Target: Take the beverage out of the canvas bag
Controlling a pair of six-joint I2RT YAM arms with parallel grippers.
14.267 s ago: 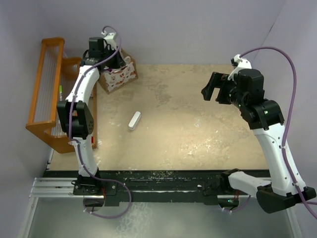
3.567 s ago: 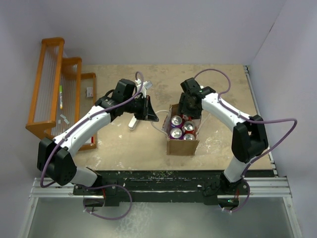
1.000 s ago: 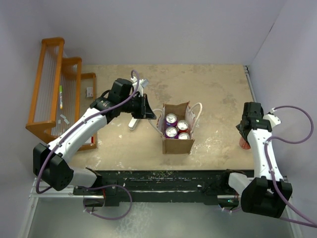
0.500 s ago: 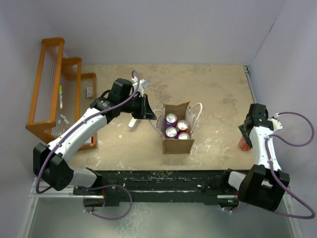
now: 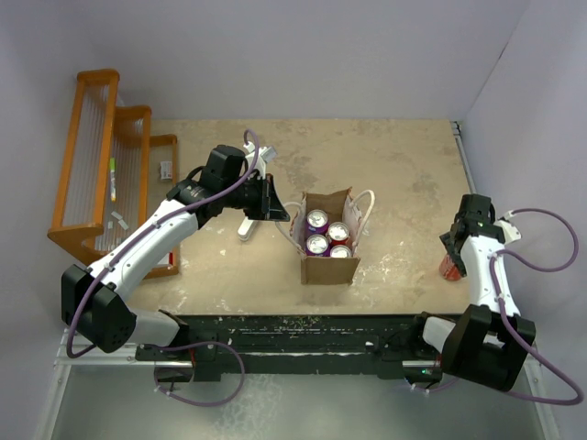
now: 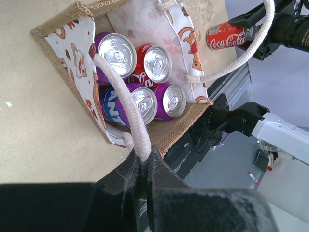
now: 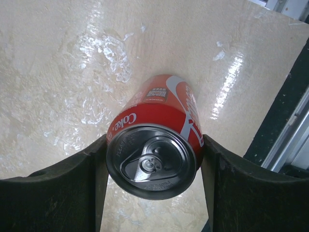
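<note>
The canvas bag (image 5: 327,267) stands open mid-table with several purple and red cans (image 5: 317,220) upright inside. My left gripper (image 5: 275,209) is shut on one white cord handle (image 6: 120,94), pulling it to the left; its fingers (image 6: 143,159) pinch the cord. The bag's brown face (image 6: 174,131) and the cans (image 6: 157,63) show in the left wrist view. My right gripper (image 5: 450,257) is at the table's right edge, its jaws closed on the sides of a red Coke can (image 7: 159,140) that stands upright on the table (image 5: 448,268). The can also shows in the left wrist view (image 6: 227,36).
An orange wooden rack (image 5: 96,174) stands along the left edge. A small white oblong object (image 5: 249,224) lies left of the bag, under my left arm. A black rail (image 5: 303,325) runs along the near edge. The can is close to the table's right edge (image 7: 270,121).
My right arm carried the red can from the bag to the right edge; in the last half second it only shifted slightly. My left gripper has kept hold of the handle.
</note>
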